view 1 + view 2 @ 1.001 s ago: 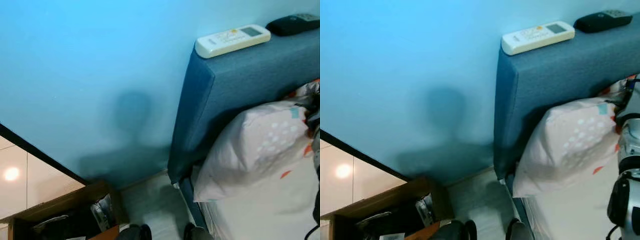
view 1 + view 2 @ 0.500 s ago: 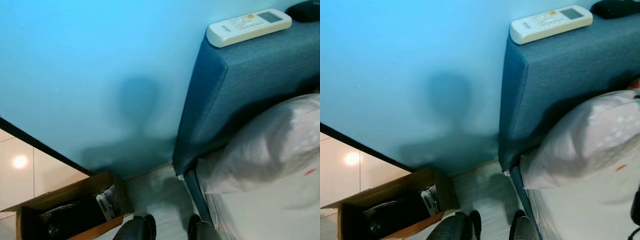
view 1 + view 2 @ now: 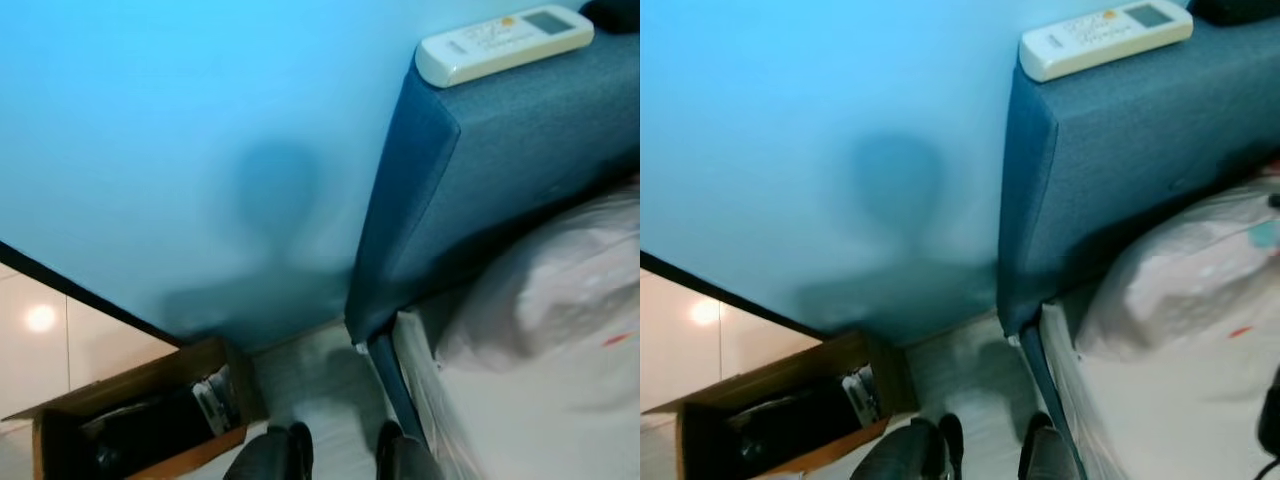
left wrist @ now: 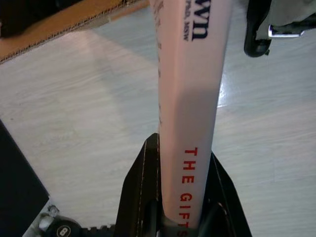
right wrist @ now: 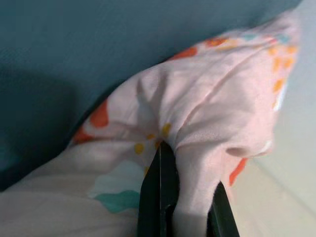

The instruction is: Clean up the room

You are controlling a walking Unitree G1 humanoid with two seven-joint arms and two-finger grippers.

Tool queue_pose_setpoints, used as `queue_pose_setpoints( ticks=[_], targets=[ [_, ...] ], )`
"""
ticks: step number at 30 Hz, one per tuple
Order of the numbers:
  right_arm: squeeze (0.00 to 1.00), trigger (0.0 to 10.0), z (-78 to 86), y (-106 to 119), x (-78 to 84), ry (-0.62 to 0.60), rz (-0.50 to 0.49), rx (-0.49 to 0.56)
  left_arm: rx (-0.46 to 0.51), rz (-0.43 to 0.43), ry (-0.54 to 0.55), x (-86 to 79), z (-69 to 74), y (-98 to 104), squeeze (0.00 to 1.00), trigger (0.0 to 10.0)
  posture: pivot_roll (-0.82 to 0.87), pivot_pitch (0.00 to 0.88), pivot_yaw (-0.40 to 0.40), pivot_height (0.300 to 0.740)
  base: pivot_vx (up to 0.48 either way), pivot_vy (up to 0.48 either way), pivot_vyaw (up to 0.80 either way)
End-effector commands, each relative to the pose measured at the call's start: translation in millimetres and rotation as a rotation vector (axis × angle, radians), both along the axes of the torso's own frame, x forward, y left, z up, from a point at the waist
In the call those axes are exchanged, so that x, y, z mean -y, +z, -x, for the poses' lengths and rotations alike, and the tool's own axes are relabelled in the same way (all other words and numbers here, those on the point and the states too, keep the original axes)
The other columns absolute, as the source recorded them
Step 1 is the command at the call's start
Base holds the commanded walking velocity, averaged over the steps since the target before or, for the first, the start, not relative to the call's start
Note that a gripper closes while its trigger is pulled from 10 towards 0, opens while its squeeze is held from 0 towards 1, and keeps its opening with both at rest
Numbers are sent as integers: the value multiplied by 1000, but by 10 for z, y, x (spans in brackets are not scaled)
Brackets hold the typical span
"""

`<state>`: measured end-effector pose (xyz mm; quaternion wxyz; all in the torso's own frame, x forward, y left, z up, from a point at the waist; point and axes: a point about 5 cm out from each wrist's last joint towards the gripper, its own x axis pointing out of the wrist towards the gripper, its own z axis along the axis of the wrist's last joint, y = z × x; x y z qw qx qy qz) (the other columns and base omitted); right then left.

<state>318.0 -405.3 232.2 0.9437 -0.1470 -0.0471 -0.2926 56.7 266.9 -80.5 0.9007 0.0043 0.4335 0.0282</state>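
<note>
Down low, left gripper [image 4: 185, 217]: clamped on a pink book [image 4: 190, 98] above the floor.
Right gripper [image 5: 180, 217]: pinching the pillow [image 5: 197, 123] corner on the bed.
Tip: pull slowly so fabric doesn't slip.
Far: remote [image 3: 503, 44] on headboard [image 3: 520, 150].

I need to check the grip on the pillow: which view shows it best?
The right wrist view: the right gripper has its fingers pinching a fold of the pillow. The eye views show the pillow blurred on the bed by the headboard.
</note>
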Motion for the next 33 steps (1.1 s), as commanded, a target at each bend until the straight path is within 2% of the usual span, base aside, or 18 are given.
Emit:
queue_pose_setpoints(
  ticks=[1, 2, 6, 7, 9, 13, 16, 17, 19, 20, 21, 22, 23, 27, 29, 33],
  targets=[
    [0, 10000, 60, -122, 27, -30, -34, 14, -72, -10, 21, -85, 246, -10, 0, 10000, 181, 444, 74, 708, 0, 0, 0],
    [0, 10000, 60, -122, 27, -30, -34, 14, -72, -10, 21, -85, 246, -10, 0, 10000, 181, 444, 74, 708, 0, 0, 0],
    [0, 10000, 211, -639, 16, -121, -156, -66, -74, 2, 16, -37, 281, -16, 0, 10000, 184, 449, 81, 708, 0, 0, 0],
    [0, 10000, 211, -639, 16, -121, -156, -66, -74, 2, 16, -37, 281, -16, 0, 10000, 184, 449, 81, 708, 0, 0, 0],
    [0, 10000, 316, -790, 57, -178, -195, -86, -75, 5, 14, -29, 278, -18, 0, 10000, 182, 446, 82, 708, 0, 0, 0],
    [0, 10000, 420, -853, 138, -244, -192, -126, -71, 5, 14, -37, 223, -18, 0, 10000, 173, 436, 77, 708, 0, 0, 0],
    [0, 10000, 597, -834, 329, -380, -179, -183, -63, 5, 19, -38, 139, -19, 0, 10000, 156, 415, 69, 708, 0, 0, 0],
    [0, 10000, 597, -834, 329, -380, -179, -183, -63, 5, 19, -38, 139, -19, 0, 10000, 156, 415, 69, 708, 0, 0, 0],
    [0, 10000, 737, -808, 463, -481, -195, -202, -60, 7, 23, -24, 88, -30, 0, 10000, 134, 394, 57, 708, 0, 0, 0],
    [0, 10000, 737, -808, 463, -481, -195, -202, -60, 7, 23, -24, 88, -30, 0, 10000, 134, 394, 57, 708, 0, 0, 0],
    [0, 10000, 840, -803, 547, -551, -194, -240, -59, 10, 27, -9, 47, -40, 0, 10000, 123, 381, 54, 708, 0, 0, 0],
    [0, 10000, 840, -803, 547, -551, -194, -240, -59, 10, 27, -9, 47, -40, 0, 10000, 123, 381, 54, 708, 0, 0, 0],
    [0, 10000, 913, -800, 601, -597, -193, -263, -58, 13, 29, 4, 22, -47, 0, 10000, 123, 381, 54, 708, 0, 0, 0],
    [0, 10000, 1006, -860, 639, -648, -211, -319, -62, 18, 30, 44, -16, -68, 0, 10000, 107, 363, 47, 708, 0, 0, 0],
    [0, 10000, 1085, -1050, 600, -685, -274, -372, -69, 20, 33, 63, -13, -84, 0, 10000, 106, 359, 48, 708, 0, 0, 0],
    [0, 10000, 1118, -1138, 573, -700, -299, -398, -73, 20, 34, 65, -2, -88, 0, 10000, 108, 359, 49, 708, 0, 0, 0]
  ],
)
